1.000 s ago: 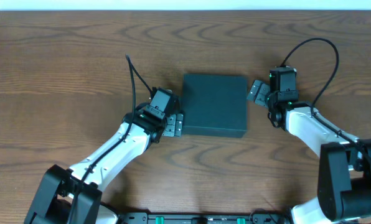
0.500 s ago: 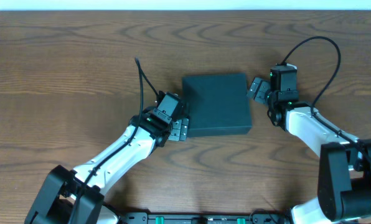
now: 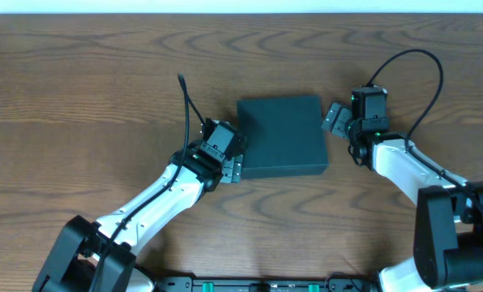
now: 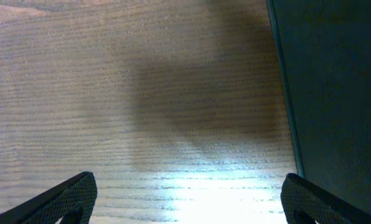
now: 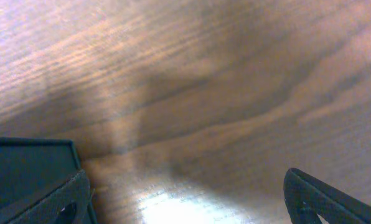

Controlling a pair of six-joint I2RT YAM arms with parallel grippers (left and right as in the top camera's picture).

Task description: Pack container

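Wood-grain table fills all three views, with a pale strip along the far edge in the overhead view that is too thin to identify. On it, near the middle and turned slightly askew, lies the container, a dark flat block. From above, neither a lid seam nor a hinge can be made out. Each wrist view cuts the box off: the left wrist view shows only one long dark side running off the right and top edges, and the right wrist view shows only one corner at the lower left. Both arms run out of the overhead view at the bottom. The left gripper sits at the container's near left corner, jaws spread wide with only bare wood between them. One fingertip overlaps the box's edge, and whether it touches is unclear. The right gripper sits just beside the far right corner, also spread wide over bare table, with the box corner behind one fingertip. Neither gripper holds anything.
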